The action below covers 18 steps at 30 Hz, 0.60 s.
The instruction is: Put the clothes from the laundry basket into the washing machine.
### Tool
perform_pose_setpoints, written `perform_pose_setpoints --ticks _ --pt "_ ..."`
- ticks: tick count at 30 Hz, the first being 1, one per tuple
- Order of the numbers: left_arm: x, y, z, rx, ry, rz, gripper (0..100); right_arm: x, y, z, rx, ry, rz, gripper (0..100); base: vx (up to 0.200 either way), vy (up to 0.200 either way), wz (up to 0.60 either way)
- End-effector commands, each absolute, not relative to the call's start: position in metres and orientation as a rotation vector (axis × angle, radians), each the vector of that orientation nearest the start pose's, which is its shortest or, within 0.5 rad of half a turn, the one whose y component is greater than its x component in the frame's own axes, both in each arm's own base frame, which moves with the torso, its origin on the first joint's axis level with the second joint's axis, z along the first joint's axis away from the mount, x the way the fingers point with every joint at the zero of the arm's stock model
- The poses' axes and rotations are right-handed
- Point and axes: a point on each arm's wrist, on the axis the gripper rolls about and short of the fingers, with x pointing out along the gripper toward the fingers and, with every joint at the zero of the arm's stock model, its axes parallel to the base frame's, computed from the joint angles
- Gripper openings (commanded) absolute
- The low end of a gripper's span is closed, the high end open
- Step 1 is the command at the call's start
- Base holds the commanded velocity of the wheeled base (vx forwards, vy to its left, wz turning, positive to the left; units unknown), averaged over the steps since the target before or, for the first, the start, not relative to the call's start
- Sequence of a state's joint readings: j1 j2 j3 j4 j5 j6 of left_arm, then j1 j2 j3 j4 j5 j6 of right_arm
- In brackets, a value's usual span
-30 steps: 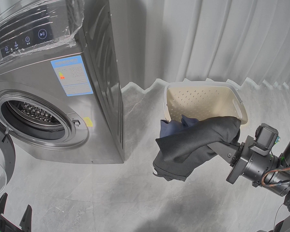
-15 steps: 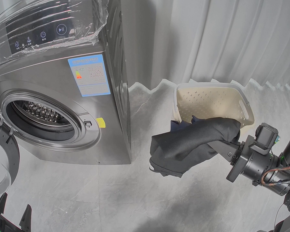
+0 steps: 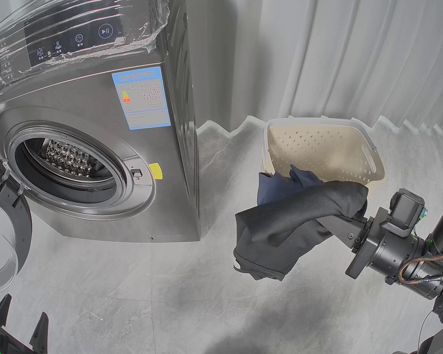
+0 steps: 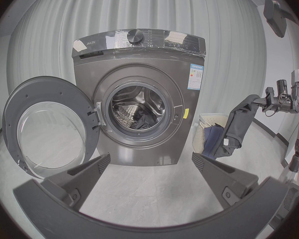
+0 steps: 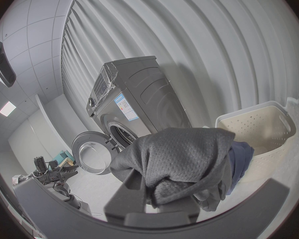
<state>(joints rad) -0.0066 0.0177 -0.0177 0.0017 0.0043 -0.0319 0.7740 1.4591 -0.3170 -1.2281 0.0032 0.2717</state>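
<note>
One load is held: the right gripper [image 3: 340, 226] is closed on a dark grey garment [image 3: 290, 222]. The cloth is bunched over the fingers and pinched between them, as shown in the right wrist view. Most of the garment is hung off the gripper on the washing machine side, low above the floor [image 3: 182, 296] but clear of it.

Risks, as judged from here:
- The hold is taken near one end. The long free tail could be dragged on the floor, or caught on the lower lip of the drum opening [image 3: 66, 165] if it is carried in too low.
- A blue garment [image 3: 280, 185] is draped over the near rim of the laundry basket [image 3: 325, 122] and is touched by the grey one. Whether it is snagged cannot be told. If it is, it could be pulled out and dropped partway, or the basket could be tipped.

Position: the grey garment is held just in front of the basket, between it and the washing machine [image 3: 172, 207], and well apart from the drum opening. The door [image 3: 5, 232] is swung fully open to the robot's left, so the opening is not blocked. Some dark clothing [image 4: 143, 120] is already seen inside the drum. The left gripper [image 3: 23, 310] is spread wide and empty, parked low near the open door.
</note>
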Motion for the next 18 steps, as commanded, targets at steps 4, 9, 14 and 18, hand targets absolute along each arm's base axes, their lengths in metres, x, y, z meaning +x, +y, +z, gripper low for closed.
perform_pose_setpoints --ticks 4,9,14,18 --pt "-0.0229 0.0002 0.0762 -0.032 0.0 -0.002 100 0.1499 0.1463 0.1796 0.291 0.023 0.781 0 0.0 0.2 0.0" --pt "-0.0229 0.0003 0.0762 -0.032 0.0 0.0 100 0.1491 0.1455 0.1798 0.292 0.021 0.78 0 0.0 0.2 0.0" --pt "-0.0229 0.0003 0.0762 -0.034 0.0 0.0 100 0.1491 0.145 0.1802 0.293 0.019 0.777 0 0.0 0.2 0.0" --pt "-0.0229 0.0003 0.0762 -0.034 0.0 0.0 100 0.15 0.1442 0.18 0.292 0.02 0.772 0 0.0 0.2 0.0"
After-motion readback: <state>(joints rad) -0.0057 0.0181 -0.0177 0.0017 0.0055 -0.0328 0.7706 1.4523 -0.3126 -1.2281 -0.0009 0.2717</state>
